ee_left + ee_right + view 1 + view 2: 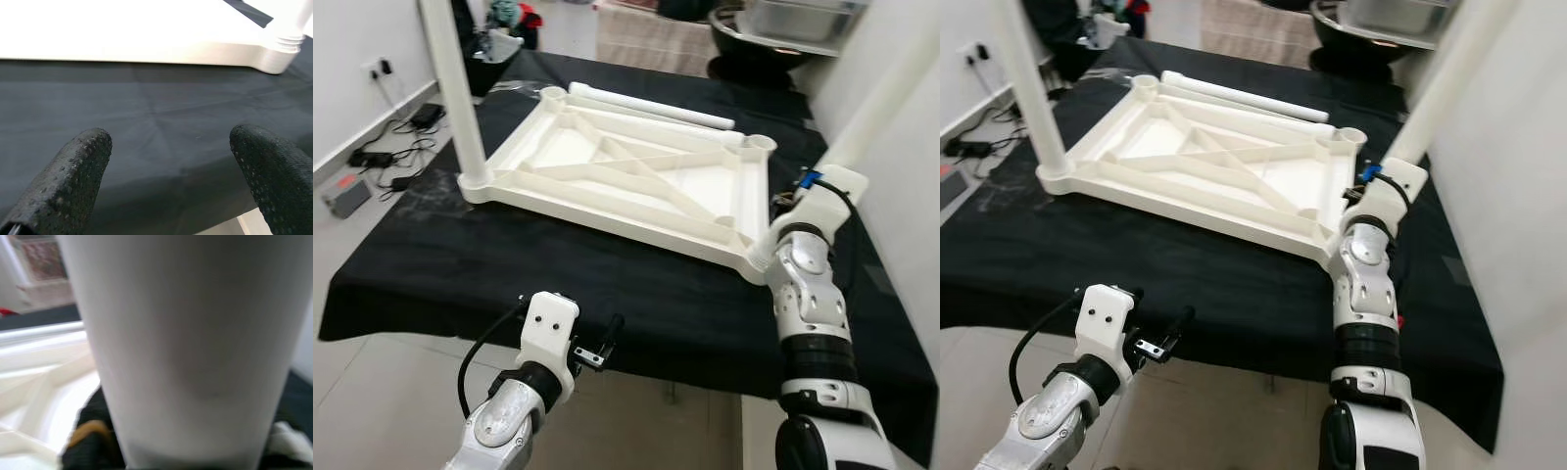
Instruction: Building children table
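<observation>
The white table panel (626,181) lies upside down, ribs up, in the middle of the black-covered tabletop (440,264), and the action is at its near right corner, where a white leg (886,93) rises at a slant from the socket. The right pincer (800,191) sits up against that leg low down; whether its fingers are clamped on it I cannot tell, the wrist view being all white tube. One leg (450,88) already stands in the left corner socket, and a spare leg (651,106) lies along the panel's far edge. To seat this one well, I'd say bring the leg upright over the socket first, then turn it to screw it in, not pushing sideways, or the panel may skid on the cloth. The left pincer (597,351) hovers spread wide and empty at the tabletop's near edge; bracing the panel's rim would likely help.
</observation>
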Available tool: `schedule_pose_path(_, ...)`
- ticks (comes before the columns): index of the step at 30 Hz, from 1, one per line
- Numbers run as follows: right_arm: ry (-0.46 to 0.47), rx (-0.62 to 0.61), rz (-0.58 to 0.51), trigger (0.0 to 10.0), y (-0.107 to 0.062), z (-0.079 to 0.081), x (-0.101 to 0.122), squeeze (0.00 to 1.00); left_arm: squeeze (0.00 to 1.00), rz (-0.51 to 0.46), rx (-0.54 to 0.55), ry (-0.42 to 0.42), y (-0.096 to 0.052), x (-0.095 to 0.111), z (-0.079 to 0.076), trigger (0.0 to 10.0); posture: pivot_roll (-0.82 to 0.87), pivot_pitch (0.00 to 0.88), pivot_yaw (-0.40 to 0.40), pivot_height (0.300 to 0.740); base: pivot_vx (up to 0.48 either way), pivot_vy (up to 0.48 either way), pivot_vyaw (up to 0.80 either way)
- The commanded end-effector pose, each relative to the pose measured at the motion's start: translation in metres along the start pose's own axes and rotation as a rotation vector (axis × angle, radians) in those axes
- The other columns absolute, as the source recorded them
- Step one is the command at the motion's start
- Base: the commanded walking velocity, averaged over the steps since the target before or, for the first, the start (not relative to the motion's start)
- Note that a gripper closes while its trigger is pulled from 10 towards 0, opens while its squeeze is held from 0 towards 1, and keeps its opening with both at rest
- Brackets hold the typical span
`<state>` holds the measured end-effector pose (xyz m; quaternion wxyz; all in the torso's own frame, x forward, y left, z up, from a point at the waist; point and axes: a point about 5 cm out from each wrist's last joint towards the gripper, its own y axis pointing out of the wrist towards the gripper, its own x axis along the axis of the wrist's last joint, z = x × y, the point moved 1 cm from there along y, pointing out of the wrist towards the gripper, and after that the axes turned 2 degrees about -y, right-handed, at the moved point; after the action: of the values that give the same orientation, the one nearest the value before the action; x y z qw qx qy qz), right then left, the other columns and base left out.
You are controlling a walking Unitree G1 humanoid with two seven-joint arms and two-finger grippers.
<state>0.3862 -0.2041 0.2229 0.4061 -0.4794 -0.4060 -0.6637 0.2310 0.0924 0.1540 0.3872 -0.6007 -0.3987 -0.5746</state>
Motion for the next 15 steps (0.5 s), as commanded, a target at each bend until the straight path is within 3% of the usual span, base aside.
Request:
schedule_pose_path(1, 0.060, 0.087, -0.020, 10.0, 0.002, 0.012, 0.000, 1.00, 0.00, 0.015, -0.004, -0.005, -0.001, -0.004, -0.002, 10.0, 0.09, 0.151, -0.124, 0.740, 0.000, 0.000, 0.00)
schedule_pose_path(5, 0.069, 0.116, -0.040, 10.0, 0.005, 0.009, 0.008, 1.00, 0.00, 0.014, -0.002, -0.006, 0.000, -0.004, -0.002, 10.0, 0.09, 0.152, -0.123, 0.740, 0.000, 0.000, 0.00)
schedule_pose_path(6, 0.103, 0.197, -0.034, 10.0, 0.006, 0.011, 0.012, 0.00, 0.00, 0.014, -0.002, -0.007, 0.000, -0.004, -0.002, 10.0, 0.08, 0.152, -0.122, 0.740, 0.000, 0.000, 0.00)
schedule_pose_path(8, 0.208, 0.488, 0.039, 10.0, 0.003, 0.021, 0.011, 0.00, 0.00, 0.014, -0.002, -0.008, 0.000, -0.004, -0.002, 10.0, 0.08, 0.152, -0.122, 0.740, 0.000, 0.000, 0.00)
schedule_pose_path(9, 0.208, 0.488, 0.039, 10.0, 0.003, 0.021, 0.011, 0.00, 0.00, 0.014, -0.002, -0.008, 0.000, -0.004, -0.002, 10.0, 0.08, 0.152, -0.122, 0.740, 0.000, 0.000, 0.00)
schedule_pose_path(10, 0.251, 0.637, 0.065, 10.0, -0.004, 0.025, 0.011, 0.00, 0.00, 0.013, -0.003, -0.009, 0.000, -0.004, -0.003, 10.0, 0.08, 0.153, -0.123, 0.740, 0.000, 0.000, 0.00)
schedule_pose_path(11, 0.251, 0.637, 0.065, 10.0, -0.004, 0.025, 0.011, 0.00, 0.00, 0.013, -0.003, -0.009, 0.000, -0.004, -0.003, 10.0, 0.08, 0.153, -0.123, 0.740, 0.000, 0.000, 0.00)
schedule_pose_path(13, 0.274, 0.911, 0.108, 10.0, -0.021, 0.026, 0.010, 0.00, 0.00, 0.012, -0.003, -0.010, 0.000, -0.004, -0.003, 10.0, 0.08, 0.156, -0.125, 0.740, 0.000, 0.000, 0.00)
schedule_pose_path(14, 0.274, 0.911, 0.108, 10.0, -0.021, 0.026, 0.010, 0.00, 0.00, 0.012, -0.003, -0.010, 0.000, -0.004, -0.003, 10.0, 0.08, 0.156, -0.125, 0.740, 0.000, 0.000, 0.00)
schedule_pose_path(15, 0.280, 1.040, 0.129, 10.0, -0.031, 0.026, 0.009, 0.00, 0.00, 0.012, -0.002, -0.010, 0.000, -0.004, -0.003, 10.0, 0.09, 0.158, -0.126, 0.740, 0.000, 0.000, 0.00)
